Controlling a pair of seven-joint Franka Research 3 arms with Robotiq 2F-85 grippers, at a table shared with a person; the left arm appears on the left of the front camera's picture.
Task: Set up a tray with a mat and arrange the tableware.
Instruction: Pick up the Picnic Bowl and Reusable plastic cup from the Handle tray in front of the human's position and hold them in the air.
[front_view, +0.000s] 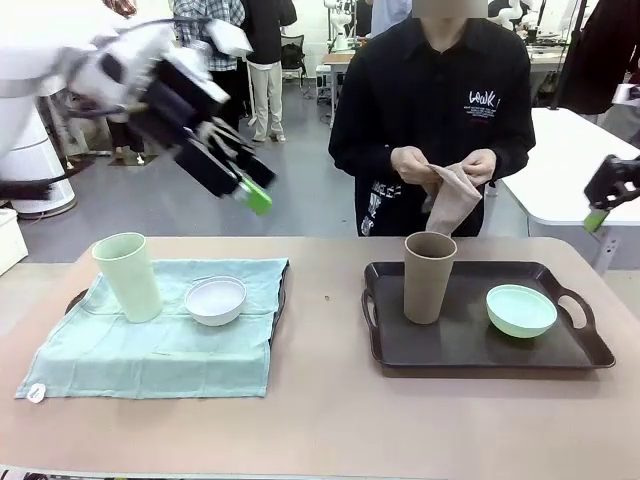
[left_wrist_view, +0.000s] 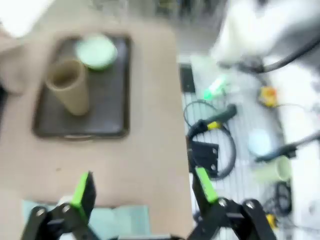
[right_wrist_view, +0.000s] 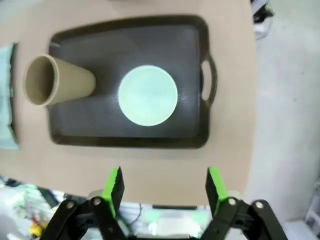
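Left gripper (front_view: 252, 186) hangs above the teal mat (front_view: 150, 345); I see its fingers spread and empty. On the mat, the pale green tumbler (front_view: 127, 276) stands upright with the white bowl (front_view: 215, 300) just beside it. Right gripper (right_wrist_view: 165, 172) is raised at the right of the worktop (front_view: 320, 410), fingers apart, empty. The dark tray (front_view: 470, 350) holds 1 tan tumbler (front_view: 429, 277) and 1 mint bowl (front_view: 520, 310). The person's hands (front_view: 412, 165) hold a tan cloth (front_view: 455, 200).

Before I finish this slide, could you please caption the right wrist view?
Open right gripper overlooking a black tray holding a tan tumbler and mint bowl.
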